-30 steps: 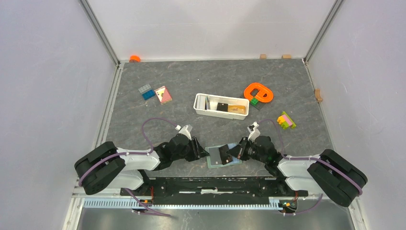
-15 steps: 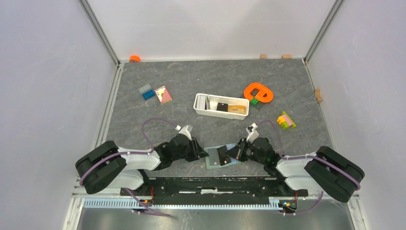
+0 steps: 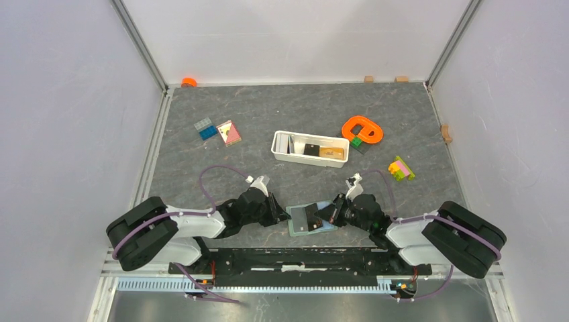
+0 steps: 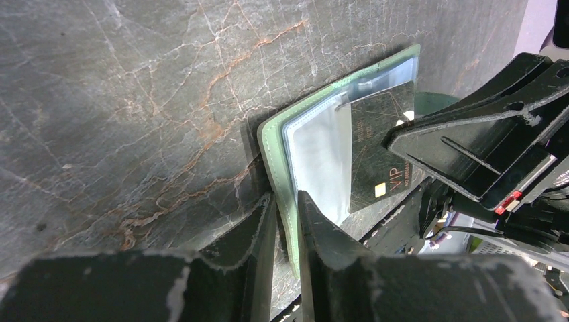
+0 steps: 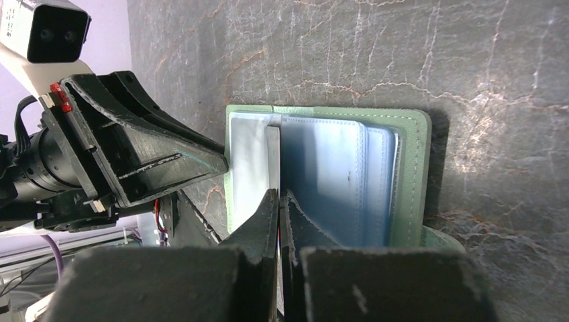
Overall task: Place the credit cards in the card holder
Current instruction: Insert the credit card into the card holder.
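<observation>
The sage-green card holder (image 3: pixel 297 229) lies open near the table's front edge, its pale blue sleeves facing up (image 5: pixel 335 174). My left gripper (image 3: pixel 283 216) comes in from the left. Its jaws are pinched over the green cover's rim (image 4: pixel 272 144). My right gripper (image 3: pixel 329 213) is shut on a black credit card (image 4: pixel 379 154). This card slants down onto the clear sleeves and looks edge-on (image 5: pixel 273 161) in the right wrist view. More credit cards, one black (image 3: pixel 311 149) and one tan (image 3: pixel 331 153), lie in the white tray.
The white tray (image 3: pixel 276 149) stands mid-table behind the grippers. An orange ring toy (image 3: pixel 362 129) and bright blocks (image 3: pixel 401 168) lie to the right. A blue block (image 3: pixel 204 127) and a pink-yellow piece (image 3: pixel 229 132) lie to the left.
My left jaws have narrowed onto the card holder's rim. The right arm has edged slightly left with the black card still in its grip.
</observation>
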You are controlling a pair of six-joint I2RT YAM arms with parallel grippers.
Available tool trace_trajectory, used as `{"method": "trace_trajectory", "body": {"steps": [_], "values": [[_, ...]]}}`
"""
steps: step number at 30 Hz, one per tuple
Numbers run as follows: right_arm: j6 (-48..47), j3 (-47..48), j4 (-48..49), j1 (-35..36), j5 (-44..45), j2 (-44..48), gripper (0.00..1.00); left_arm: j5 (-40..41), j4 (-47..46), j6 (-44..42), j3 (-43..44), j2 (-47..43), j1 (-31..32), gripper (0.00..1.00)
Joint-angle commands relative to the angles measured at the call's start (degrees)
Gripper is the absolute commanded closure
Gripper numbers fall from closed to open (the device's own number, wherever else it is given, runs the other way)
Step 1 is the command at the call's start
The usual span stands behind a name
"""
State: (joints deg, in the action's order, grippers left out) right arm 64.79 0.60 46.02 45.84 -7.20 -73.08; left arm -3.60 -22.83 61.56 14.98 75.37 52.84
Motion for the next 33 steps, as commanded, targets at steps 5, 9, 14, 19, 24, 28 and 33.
{"method": "trace_trajectory", "body": {"steps": [5,9,14,19,24,28,33], "values": [[-0.36,-2.81,4.03,0.83,2.35,-4.06,1.00,-0.36,1.03,0.70,-0.13,0.44,0.24,0.76],[-0.79,-2.64,3.65,0.92,2.33,-4.73,1.00,-0.21,1.05,0.71,-0.13,0.32,0.24,0.76],[-1.11,-2.17,2.95,1.50,1.29,-5.92,1.00,-0.23,1.08,0.71,-0.04,0.47,0.20,0.76],[-0.73,-2.67,1.70,2.78,1.36,-6.03,0.98,-0.19,1.03,0.67,0.05,0.48,0.25,0.76],[-0.44,-2.43,0.46,4.36,2.32,-5.94,0.95,-0.35,1.08,0.58,0.22,0.62,0.20,0.79],[-1.13,-1.30,-1.89,5.17,2.76,-5.82,0.87,-0.35,0.95,0.38,0.15,0.47,0.24,0.80],[-5.23,1.44,-11.61,5.21,6.62,-0.57,0.78,0.14,0.86,0.66,-0.37,-0.18,0.24,0.95]]}}
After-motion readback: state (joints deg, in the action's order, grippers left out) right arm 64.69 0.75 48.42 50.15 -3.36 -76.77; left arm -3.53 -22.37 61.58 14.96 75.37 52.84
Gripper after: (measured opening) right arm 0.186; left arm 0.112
